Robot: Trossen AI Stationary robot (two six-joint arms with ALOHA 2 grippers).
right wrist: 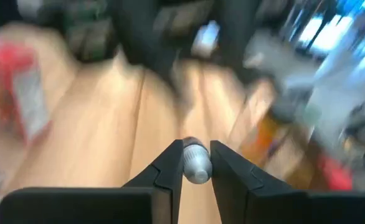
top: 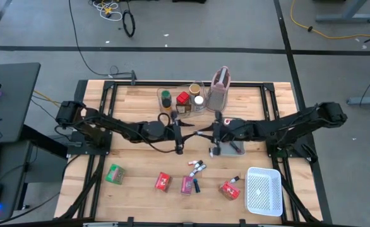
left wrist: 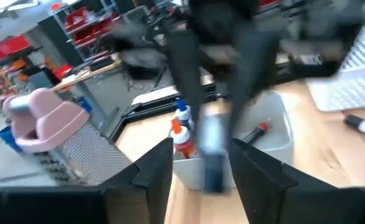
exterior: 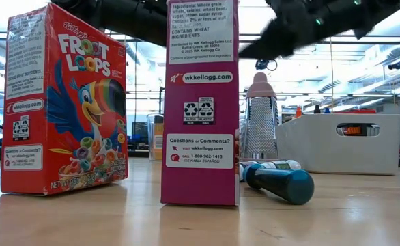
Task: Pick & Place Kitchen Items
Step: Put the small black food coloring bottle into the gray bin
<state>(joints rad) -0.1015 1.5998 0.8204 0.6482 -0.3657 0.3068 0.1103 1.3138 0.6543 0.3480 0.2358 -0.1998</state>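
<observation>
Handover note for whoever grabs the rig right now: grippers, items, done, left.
Right gripper: shut on a small silver-capped item, mid-table.
Left gripper: open, empty, facing the right arm at the table's centre.
Done: four jars sit in the clear bin at the back, beside the grater.
Left: along the front of the table lie a green packet, red packets, a pink packet and small bottles. The white basket at front right looks empty.
</observation>
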